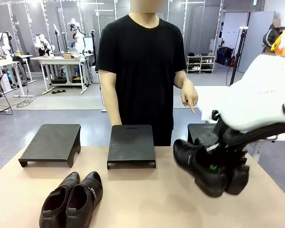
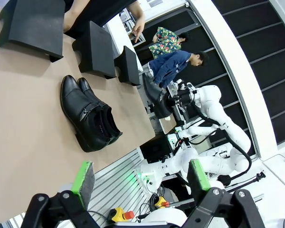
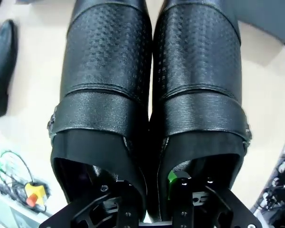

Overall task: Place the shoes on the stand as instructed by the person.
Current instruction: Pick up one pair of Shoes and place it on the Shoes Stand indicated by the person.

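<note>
three black stands sit in a row on the table (image 1: 147, 199); the middle stand (image 1: 131, 145) is the marker here. the left stand (image 1: 50, 142) lies well to its left. the right stand (image 1: 198, 130) lies to its right, mostly hidden behind the right arm.

the right gripper (image 1: 213, 165) hangs right of the middle stand, nearer the robot. it is clamped on the held pair (image 1: 192, 161). in its wrist view one finger goes down inside each shoe, and they pinch the two inner walls together, so both shoes of the held pair (image 3: 109, 71) hang side by side. the toes point away from the gripper, roughly toward the middle stand's right front corner. the pair seems lifted off the table and is not on any stand.

the loose pair (image 1: 71, 199) rests on the table, left of the middle stand and nearer the robot, toes toward the stands and shoes touching. the left wrist view shows this loose pair (image 2: 88, 116) flat on the tabletop.

the left gripper (image 2: 141, 176) is spread wide with nothing between its green pads (image 2: 84, 178). it hovers at the table's robot-side edge, well apart from the middle stand.

the person (image 1: 140, 61) stands just behind the middle stand. one hand (image 1: 190, 99) is out to the stand's right, index finger pointing down over the right stand.
</note>
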`<state>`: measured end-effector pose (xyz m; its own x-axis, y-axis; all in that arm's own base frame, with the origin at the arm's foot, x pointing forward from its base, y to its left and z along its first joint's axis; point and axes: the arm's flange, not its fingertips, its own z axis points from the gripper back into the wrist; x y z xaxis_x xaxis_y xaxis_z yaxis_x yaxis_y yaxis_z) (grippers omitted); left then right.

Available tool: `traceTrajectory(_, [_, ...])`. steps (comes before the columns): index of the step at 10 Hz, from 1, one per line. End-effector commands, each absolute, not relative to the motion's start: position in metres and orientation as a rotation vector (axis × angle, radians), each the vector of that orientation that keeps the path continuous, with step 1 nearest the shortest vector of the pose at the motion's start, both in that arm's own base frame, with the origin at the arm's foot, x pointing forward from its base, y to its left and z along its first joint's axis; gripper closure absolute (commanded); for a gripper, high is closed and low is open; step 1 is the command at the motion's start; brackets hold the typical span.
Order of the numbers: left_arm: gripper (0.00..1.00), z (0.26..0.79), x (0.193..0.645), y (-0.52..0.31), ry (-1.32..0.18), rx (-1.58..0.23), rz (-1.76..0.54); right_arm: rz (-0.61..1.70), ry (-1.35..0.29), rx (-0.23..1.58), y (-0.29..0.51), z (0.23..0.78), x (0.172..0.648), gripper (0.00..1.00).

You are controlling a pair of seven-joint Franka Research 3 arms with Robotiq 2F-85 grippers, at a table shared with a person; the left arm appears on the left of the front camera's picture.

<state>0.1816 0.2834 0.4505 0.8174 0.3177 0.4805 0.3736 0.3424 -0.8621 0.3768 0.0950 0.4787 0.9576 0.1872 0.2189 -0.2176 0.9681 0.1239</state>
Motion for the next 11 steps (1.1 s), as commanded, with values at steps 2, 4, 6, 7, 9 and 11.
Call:
traceTrajectory(2, [0.00,0.452,0.181,0.284,-0.664,-1.252,-0.048,0.231,-0.257,0.152,0.050,0.518,0.435,0.87])
traceTrajectory(4, [0.00,0.452,0.181,0.284,-0.664,-1.252,-0.048,0.204,-0.305,0.120,0.025,0.534,0.487,0.87])
traceTrajectory(6, [0.00,0.452,0.181,0.284,-0.664,-1.252,-0.048,0.178,-0.324,0.121,0.016,0.532,0.526,0.87])
traceTrajectory(7, [0.00,0.452,0.181,0.284,-0.664,-1.252,-0.048,0.175,-0.339,0.118,0.013,0.523,0.546,0.87])
traceTrajectory(9, [0.00,0.452,0.181,0.284,-0.664,-1.252,-0.048,0.119,-0.360,0.122,0.012,0.502,0.573,0.87])
traceTrajectory(11, [0.00,0.452,0.181,0.284,-0.664,-1.252,-0.048,0.058,-0.375,0.145,0.009,0.482,0.598,0.87])
